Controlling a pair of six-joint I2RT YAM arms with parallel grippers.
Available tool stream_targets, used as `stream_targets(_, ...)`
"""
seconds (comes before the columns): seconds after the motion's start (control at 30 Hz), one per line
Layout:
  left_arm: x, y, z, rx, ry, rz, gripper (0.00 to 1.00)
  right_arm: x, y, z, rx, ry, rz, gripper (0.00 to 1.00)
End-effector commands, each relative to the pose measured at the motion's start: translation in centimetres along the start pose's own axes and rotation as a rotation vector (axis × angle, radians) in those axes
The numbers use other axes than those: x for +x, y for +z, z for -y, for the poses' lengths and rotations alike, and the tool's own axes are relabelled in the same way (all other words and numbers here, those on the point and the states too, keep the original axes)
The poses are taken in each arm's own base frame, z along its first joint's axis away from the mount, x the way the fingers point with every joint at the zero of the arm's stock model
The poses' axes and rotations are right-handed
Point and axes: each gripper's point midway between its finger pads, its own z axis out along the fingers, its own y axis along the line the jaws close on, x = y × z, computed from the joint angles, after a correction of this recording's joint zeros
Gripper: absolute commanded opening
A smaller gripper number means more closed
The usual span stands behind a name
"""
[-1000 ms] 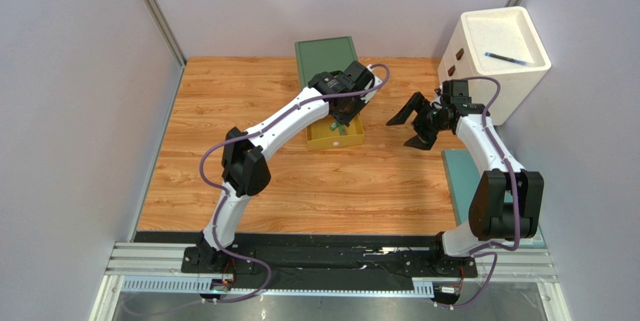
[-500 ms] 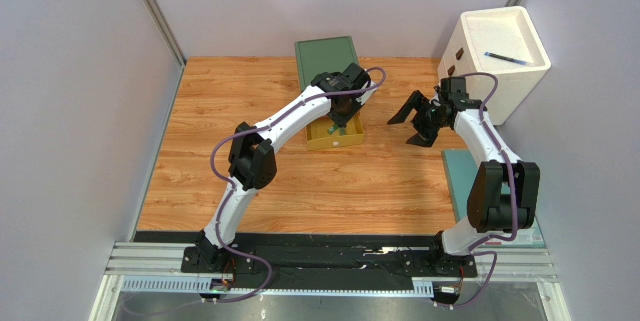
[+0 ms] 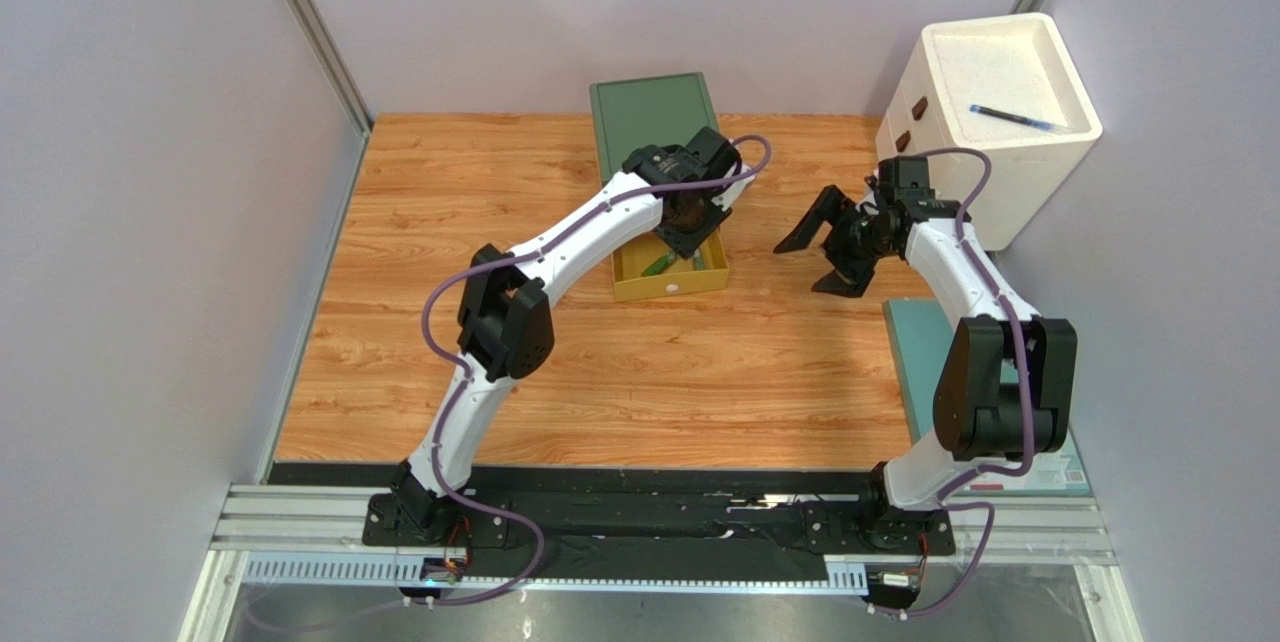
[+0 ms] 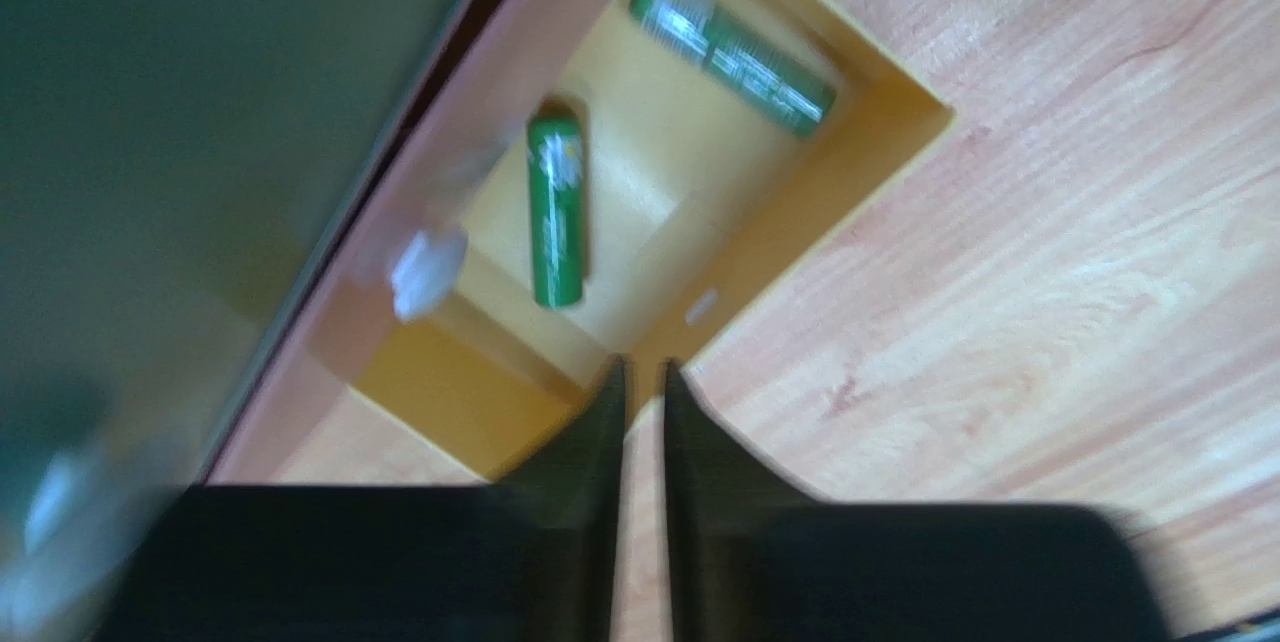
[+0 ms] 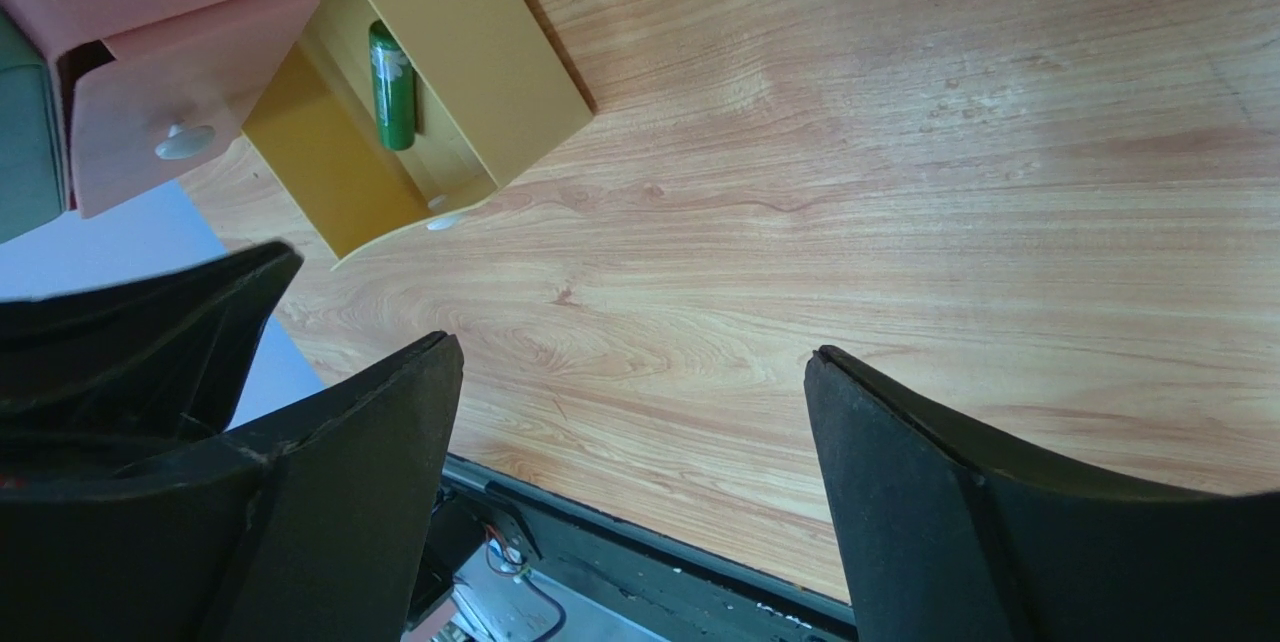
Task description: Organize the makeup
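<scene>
Two green tubes of makeup lie in the open yellow drawer [image 4: 684, 200]: one [image 4: 556, 210] near its middle and one [image 4: 732, 48] towards a corner. In the top view two green tubes show in the yellow drawer [image 3: 706, 279], just under my left gripper [image 3: 684, 233]. In the wrist view my left gripper [image 4: 643, 372] hangs over the drawer's edge, its fingers a narrow gap apart with nothing between them. My right gripper [image 3: 822, 245] stands wide open and empty over bare wood right of the drawer. Its wrist view shows the same drawer [image 5: 481, 42] with one green tube [image 5: 392, 65].
The drawer box's green top [image 3: 651, 110] lies behind the yellow drawer, and a red drawer [image 5: 181, 42] with a white knob sits beside it. A white cabinet [image 3: 992, 102] at the back right carries a blue pen [image 3: 1017, 116]. A teal mat [image 3: 920, 350] lies at the right edge.
My left gripper has stayed closed and come down slightly. The right arm has barely moved.
</scene>
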Motion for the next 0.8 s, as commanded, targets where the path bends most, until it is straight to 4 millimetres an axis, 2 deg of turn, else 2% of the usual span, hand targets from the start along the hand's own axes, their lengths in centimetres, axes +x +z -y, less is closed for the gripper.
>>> stream_targets(0.0,-0.2,-6.2,-0.4,0.001,-0.083,0.102,0.0,0.6,1.3,-1.5,-0.037,-0.066,-0.026,0.86)
stream_targets(0.03,0.1,-6.4,-0.2,0.013,-0.099,0.113,0.0,0.8,1.6,-1.6,-0.039,-0.067,-0.036,0.84)
stream_targets(0.07,0.3,-7.8,-0.2,0.019,-0.121,0.141,0.0,0.9,2.0,-1.8,-0.049,-0.067,-0.043,0.78)
stream_targets(0.1,2.7,-6.6,0.2,0.027,-0.158,0.086,0.0,1.3,2.4,-1.8,-0.058,-0.064,-0.058,0.74)
stream_targets(0.13,3.0,-6.4,0.5,0.049,-0.185,0.1,0.0,1.7,2.9,-1.8,-0.072,-0.055,-0.083,0.69)
stream_targets(0.17,3.4,-7.3,0.2,0.059,-0.225,0.119,0.0,1.5,3.2,-2.3,-0.097,-0.044,-0.081,0.63)
stream_targets(0.2,5.5,-6.2,0.5,0.074,-0.281,0.071,0.0,1.7,3.6,-2.2,-0.109,-0.033,-0.095,0.46)
stream_targets(0.23,5.7,-6.1,0.9,0.123,-0.314,0.082,0.0,1.9,4.0,-2.3,-0.129,-0.019,-0.118,0.33)
stream_targets(0.27,7.4,-5.8,0.6,0.137,-0.387,0.053,0.0,1.8,4.3,-2.6,-0.142,-0.014,-0.119,0.09)
stream_targets(0.3,7.9,-5.7,0.6,0.158,-0.424,0.054,0.0,2.0,4.5,-2.7,-0.157,-0.004,-0.135,0.0)
stream_targets(0.37,7.7,-6.2,0.9,0.236,-0.49,0.098,0.0,2.0,5.3,-2.8,-0.179,0.012,-0.155,0.0)
stream_targets(0.4,9.1,-5.5,0.5,0.252,-0.563,0.072,0.0,2.1,5.6,-2.9,-0.188,0.03,-0.167,0.0)
stream_targets(0.47,8.7,-5.7,0.6,0.338,-0.622,0.113,0.0,2.3,6.3,-3.2,-0.231,0.049,-0.198,0.0)
stream_targets(0.5,9.4,-4.8,-0.1,0.357,-0.682,0.113,0.0,2.6,6.3,-3.6,-0.256,0.066,-0.221,0.0)
stream_targets(0.57,9.7,-4.3,0.3,0.446,-0.735,0.104,0.0,2.5,6.8,-3.8,-0.287,0.073,-0.231,0.0)
stream_targets(0.6,10.5,-3.7,0.4,0.476,-0.79,0.082,0.0,2.6,7.2,-3.7,-0.295,0.081,-0.244,0.0)
stream_targets(0.63,9.9,-3.5,0.2,0.542,-0.812,0.108,0.0,2.8,7.2,-4.0,-0.313,0.083,-0.261,0.0)
stream_targets(0.67,10.4,-3.0,0.3,0.566,-0.857,0.09,0.0,2.8,7.6,-3.8,-0.316,0.084,-0.27,0.0)
stream_targets(0.77,10.0,-2.2,0.3,0.644,-0.903,0.097,0.0,3.2,7.9,-3.5,-0.315,0.077,-0.297,0.0)
